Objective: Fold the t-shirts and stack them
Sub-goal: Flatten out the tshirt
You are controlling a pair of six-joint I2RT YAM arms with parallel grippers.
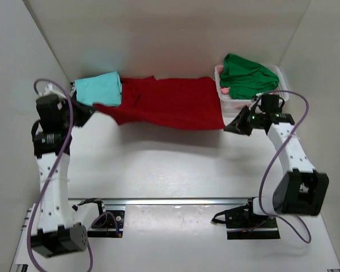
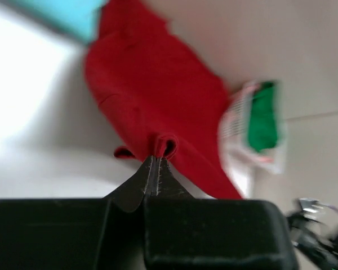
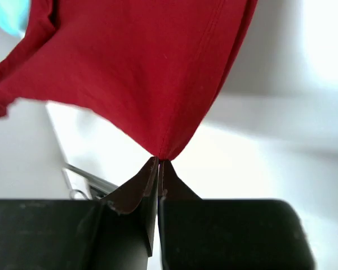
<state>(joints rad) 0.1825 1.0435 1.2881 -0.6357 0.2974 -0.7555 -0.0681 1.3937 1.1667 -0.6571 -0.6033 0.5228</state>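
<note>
Over the white table (image 1: 170,167), the dark red t-shirt (image 1: 170,105) hangs spread between both jaws gripping it.

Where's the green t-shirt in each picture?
Top external: upper right, the green t-shirt lies in the white basket.
Left wrist: right side, in the same basket.
Right wrist: not in it.
Shared landmark: the dark red t-shirt, stretched across the middle of the top view and large in both wrist views.
</note>
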